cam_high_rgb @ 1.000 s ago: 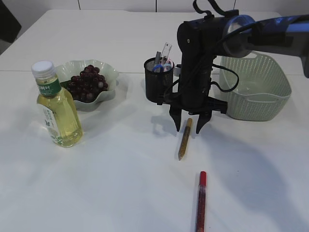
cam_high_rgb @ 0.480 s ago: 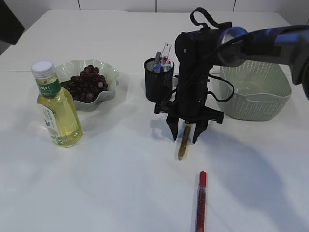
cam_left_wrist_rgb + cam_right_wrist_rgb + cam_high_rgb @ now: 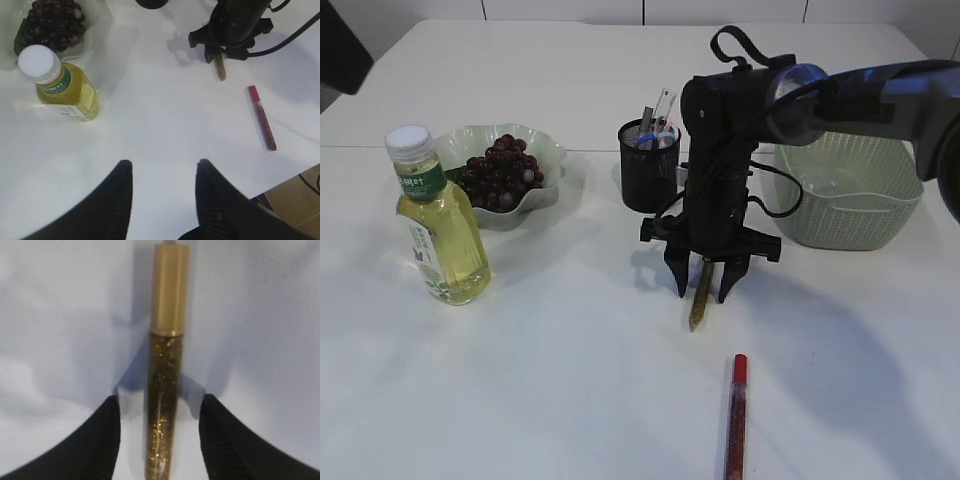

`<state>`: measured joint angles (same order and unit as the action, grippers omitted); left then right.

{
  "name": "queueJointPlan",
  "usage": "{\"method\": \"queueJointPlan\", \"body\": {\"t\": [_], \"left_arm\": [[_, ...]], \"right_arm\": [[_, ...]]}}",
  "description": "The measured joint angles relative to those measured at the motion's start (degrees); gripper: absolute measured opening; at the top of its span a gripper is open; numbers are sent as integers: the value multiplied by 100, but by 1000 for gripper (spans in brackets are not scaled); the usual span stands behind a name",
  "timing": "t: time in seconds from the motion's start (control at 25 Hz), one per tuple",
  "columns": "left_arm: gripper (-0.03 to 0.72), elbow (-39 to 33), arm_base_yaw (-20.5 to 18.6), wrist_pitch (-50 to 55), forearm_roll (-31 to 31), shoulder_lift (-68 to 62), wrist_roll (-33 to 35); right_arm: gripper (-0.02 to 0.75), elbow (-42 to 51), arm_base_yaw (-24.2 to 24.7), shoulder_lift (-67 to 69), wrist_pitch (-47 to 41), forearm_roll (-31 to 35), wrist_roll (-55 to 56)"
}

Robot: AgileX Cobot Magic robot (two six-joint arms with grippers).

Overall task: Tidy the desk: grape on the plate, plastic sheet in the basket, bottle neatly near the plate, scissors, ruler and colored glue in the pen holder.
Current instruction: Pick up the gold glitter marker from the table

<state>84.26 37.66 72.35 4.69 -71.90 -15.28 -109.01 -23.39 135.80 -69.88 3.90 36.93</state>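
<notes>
My right gripper (image 3: 703, 290) is open, pointing down, its fingers on either side of a gold glitter glue tube (image 3: 701, 296) that lies on the white table. The right wrist view shows the tube (image 3: 164, 390) between the fingertips (image 3: 160, 412), with gaps on both sides. A red glitter glue tube (image 3: 736, 416) lies nearer the front edge. Grapes (image 3: 500, 170) lie on a pale green plate (image 3: 552, 150). A yellow bottle (image 3: 437, 225) stands in front of the plate. The black pen holder (image 3: 647, 172) holds scissors and a ruler. My left gripper (image 3: 162, 167) is open, high above the table.
A pale green basket (image 3: 850, 190) stands at the right, behind my right arm. The pen holder stands just left of that arm. In the left wrist view the bottle (image 3: 62, 85), the red tube (image 3: 262, 117) and the table's edge at lower right show.
My right gripper has come down and shifted slightly left, so its open fingers now straddle the gold tube near the table. Nothing else has moved.
</notes>
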Motion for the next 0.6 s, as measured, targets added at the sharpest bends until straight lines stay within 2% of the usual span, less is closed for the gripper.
{"method": "queueJointPlan", "body": {"t": [0.2, 0.44, 0.6], "left_arm": [[309, 0, 0, 0, 0, -49, 0], [309, 0, 0, 0, -10, -62, 0], [309, 0, 0, 0, -10, -62, 0]], "right_arm": [[389, 0, 0, 0, 3, 0, 0], [273, 0, 0, 0, 3, 9, 0], [242, 0, 0, 21, 12, 9, 0]]}}
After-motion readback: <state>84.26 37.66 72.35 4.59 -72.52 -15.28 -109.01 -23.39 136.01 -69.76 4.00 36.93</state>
